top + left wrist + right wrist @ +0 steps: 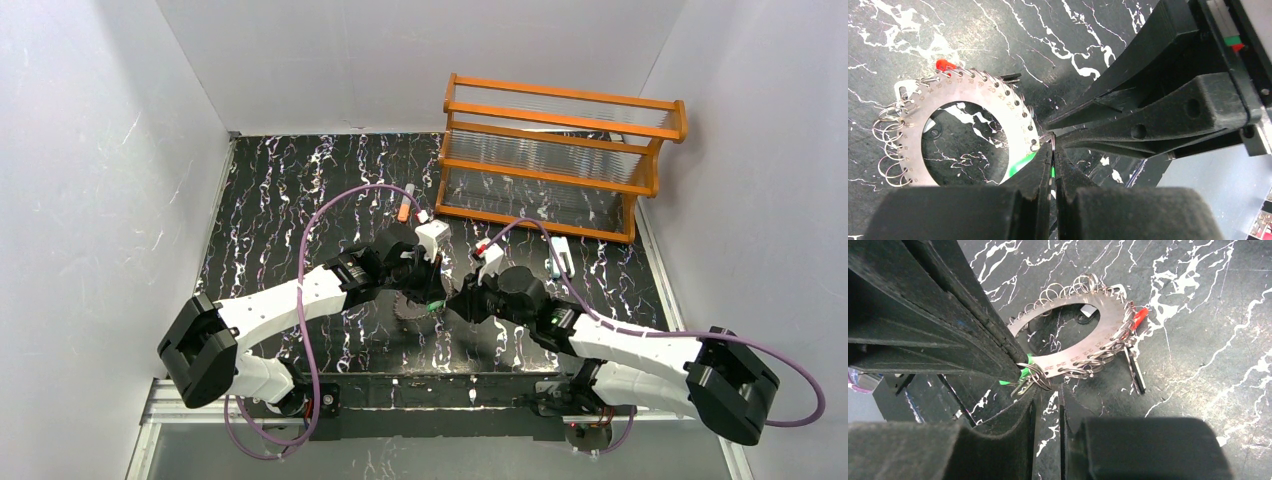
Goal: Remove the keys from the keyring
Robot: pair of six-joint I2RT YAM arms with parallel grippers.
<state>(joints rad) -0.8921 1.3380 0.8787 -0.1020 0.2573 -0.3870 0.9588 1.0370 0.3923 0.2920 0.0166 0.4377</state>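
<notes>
Black bench with white veins, pale walls around it.
An orange wooden rack stands at the far right of the bench; an orange-and-grey tube lies near its left end, and a pale white-blue clip lies just in front.

Keyring held above table by left hand, right hand beside; rack behind.

Around the flat grey toothed metal keyring, the black marbled tabletop lies bare only at six to seven o'clock. The left gripper, pinching the green key, crowds nine to twelve. The right gripper blocks three to four. The orange wooden rack stands well apart at one.
</notes>
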